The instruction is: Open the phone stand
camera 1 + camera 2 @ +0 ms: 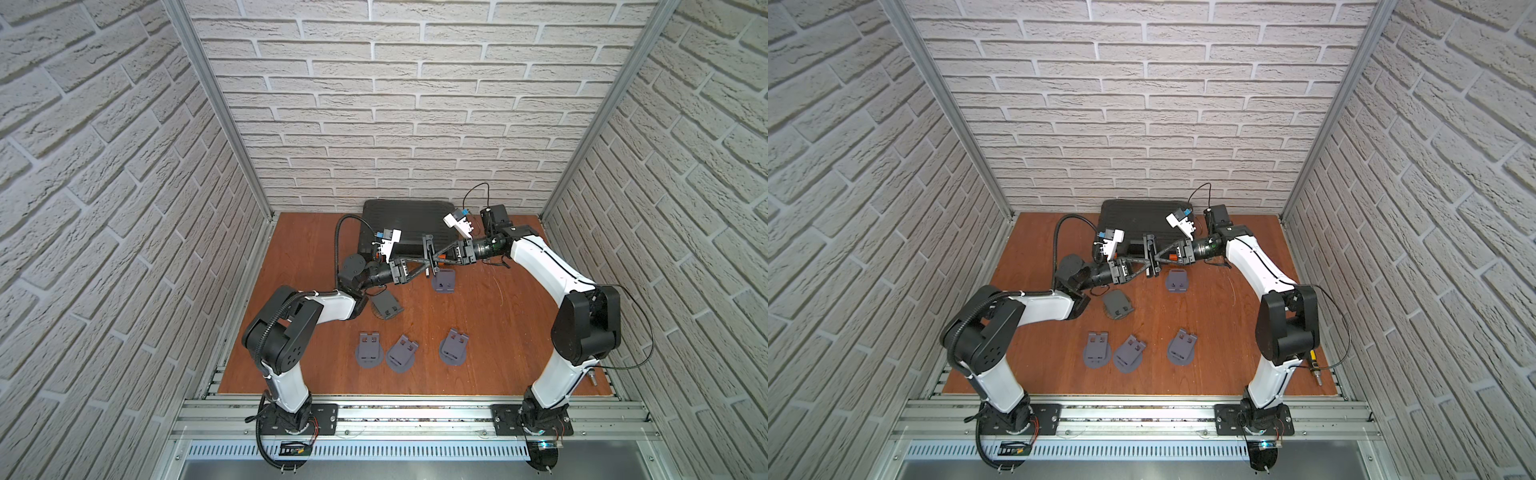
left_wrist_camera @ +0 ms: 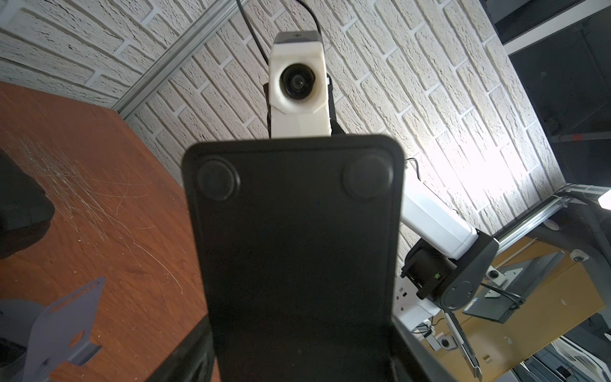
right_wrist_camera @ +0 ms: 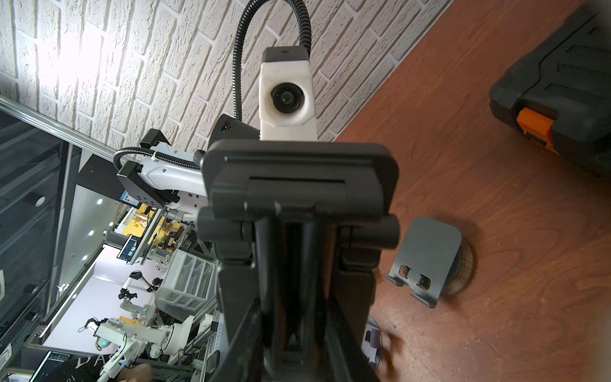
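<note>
I see the stand (image 1: 427, 246) held in the air over the far middle of the tabletop (image 1: 498, 332), just near of the black case (image 1: 407, 218), with both arms meeting on it. My left claw (image 1: 422, 271) clamps its flat base (image 2: 297, 248) across the width. My right claw (image 1: 437, 261) pinches it by the hinge (image 3: 363, 231). Five gray stands (image 1: 402, 352) lie on the tabletop, nearer.
</note>
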Motion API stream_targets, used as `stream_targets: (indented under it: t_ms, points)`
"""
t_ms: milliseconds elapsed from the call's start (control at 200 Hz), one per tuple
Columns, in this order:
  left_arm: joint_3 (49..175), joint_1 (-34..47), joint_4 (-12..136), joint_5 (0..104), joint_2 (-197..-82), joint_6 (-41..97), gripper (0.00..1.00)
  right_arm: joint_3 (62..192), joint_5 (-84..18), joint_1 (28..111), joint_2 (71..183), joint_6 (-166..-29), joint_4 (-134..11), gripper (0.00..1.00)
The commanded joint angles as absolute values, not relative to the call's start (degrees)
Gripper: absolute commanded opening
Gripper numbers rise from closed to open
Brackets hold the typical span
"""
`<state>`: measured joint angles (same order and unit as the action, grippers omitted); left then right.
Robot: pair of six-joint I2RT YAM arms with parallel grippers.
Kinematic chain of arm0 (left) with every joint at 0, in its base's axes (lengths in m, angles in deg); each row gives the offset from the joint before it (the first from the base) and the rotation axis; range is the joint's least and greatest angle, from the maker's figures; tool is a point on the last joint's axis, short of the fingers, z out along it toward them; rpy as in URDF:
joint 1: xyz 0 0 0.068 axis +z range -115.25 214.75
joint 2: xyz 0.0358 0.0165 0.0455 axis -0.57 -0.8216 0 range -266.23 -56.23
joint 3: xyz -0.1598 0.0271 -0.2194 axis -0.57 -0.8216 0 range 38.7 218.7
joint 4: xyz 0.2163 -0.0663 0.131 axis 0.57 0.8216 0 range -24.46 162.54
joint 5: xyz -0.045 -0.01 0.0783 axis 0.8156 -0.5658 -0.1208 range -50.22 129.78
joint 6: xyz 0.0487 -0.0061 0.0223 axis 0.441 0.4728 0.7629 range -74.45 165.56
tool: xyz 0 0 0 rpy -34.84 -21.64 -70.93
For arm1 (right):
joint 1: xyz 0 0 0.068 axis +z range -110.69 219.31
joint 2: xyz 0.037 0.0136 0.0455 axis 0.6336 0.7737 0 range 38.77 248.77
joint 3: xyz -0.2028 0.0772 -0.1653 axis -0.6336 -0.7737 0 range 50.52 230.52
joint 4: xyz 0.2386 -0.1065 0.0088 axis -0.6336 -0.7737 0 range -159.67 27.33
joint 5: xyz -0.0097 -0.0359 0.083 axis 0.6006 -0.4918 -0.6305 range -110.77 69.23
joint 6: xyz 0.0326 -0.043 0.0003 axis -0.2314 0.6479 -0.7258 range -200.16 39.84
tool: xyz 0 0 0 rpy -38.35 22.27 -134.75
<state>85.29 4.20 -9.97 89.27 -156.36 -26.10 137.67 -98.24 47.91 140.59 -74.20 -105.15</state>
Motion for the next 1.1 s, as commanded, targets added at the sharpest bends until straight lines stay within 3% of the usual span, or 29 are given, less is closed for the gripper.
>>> stream_targets:
  t_ms: [0,1095]
  points:
    - [83.72,7.34,-14.79,90.03,-154.14,-25.28,0.68,139.20,-100.49,46.35,140.21,-72.76,-107.31,0.07]
    - [86.11,14.28,-14.79,95.33,-154.13,-28.16,0.68,139.33,-102.36,47.12,141.06,-67.91,-112.05,0.07]
